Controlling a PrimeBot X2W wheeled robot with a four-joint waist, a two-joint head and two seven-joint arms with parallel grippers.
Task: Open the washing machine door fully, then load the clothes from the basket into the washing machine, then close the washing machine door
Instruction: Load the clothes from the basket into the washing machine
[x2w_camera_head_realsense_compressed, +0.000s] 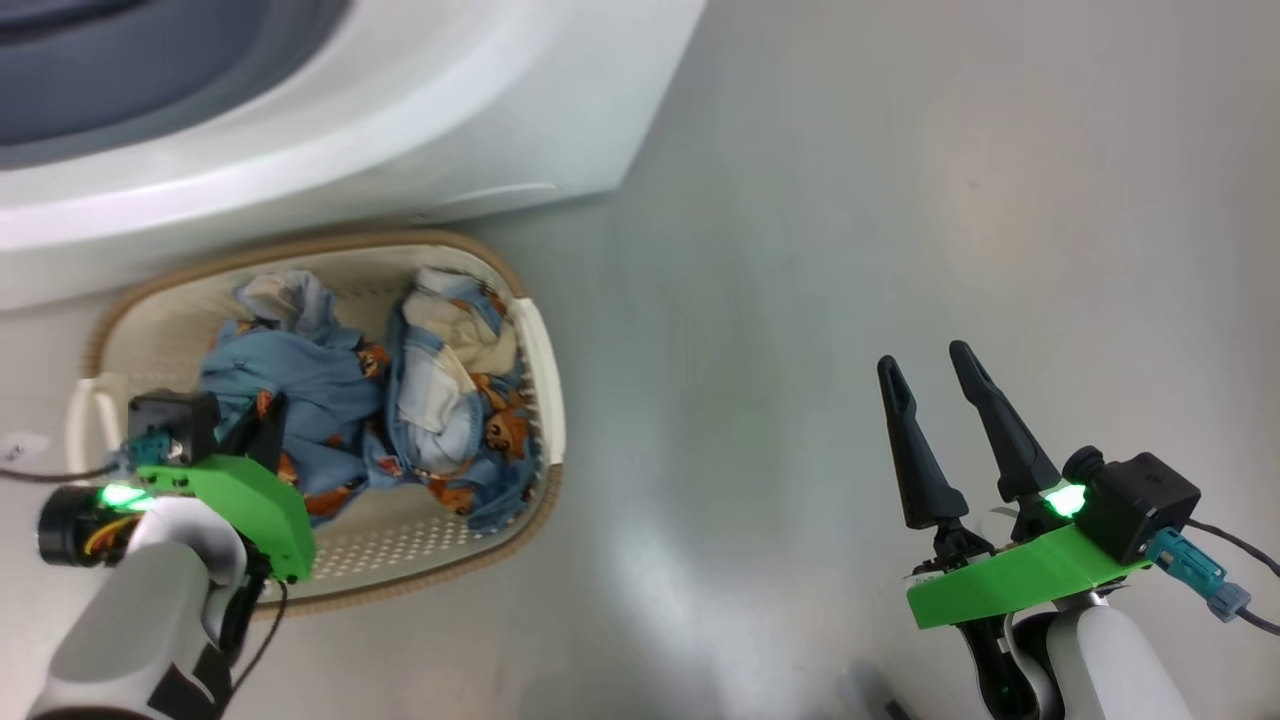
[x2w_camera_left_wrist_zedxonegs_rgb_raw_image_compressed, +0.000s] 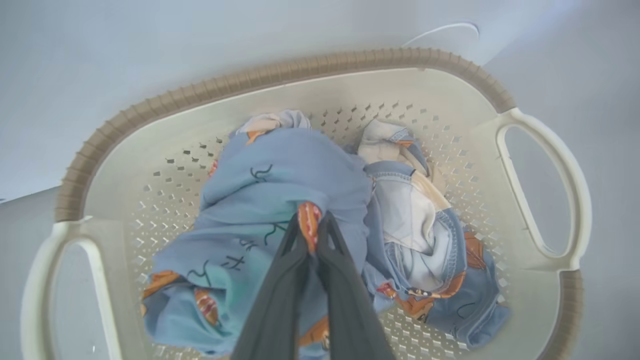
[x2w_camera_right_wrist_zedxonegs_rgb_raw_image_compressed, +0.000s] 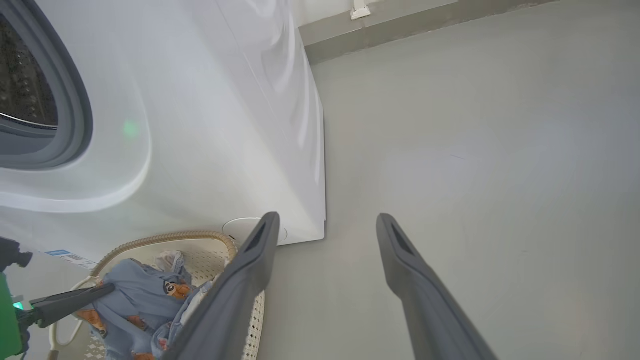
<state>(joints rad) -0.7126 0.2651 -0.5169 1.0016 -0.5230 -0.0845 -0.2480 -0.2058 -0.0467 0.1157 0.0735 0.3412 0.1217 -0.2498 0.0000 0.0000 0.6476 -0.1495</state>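
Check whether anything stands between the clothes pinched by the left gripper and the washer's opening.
Nothing visible does. The left gripper is shut on the clothes in the basket, and the opening of the washing machine beside it looks uncovered.

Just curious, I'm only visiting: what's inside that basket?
Crumpled blue clothes with orange cartoon animals and cream patches; the left hand is shut on a fold. Whatever lies under the pile, on the basket floor, is covered.

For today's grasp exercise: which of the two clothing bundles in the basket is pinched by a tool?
The mostly blue bundle, in the left tool; the cream-patched bundle lies free.
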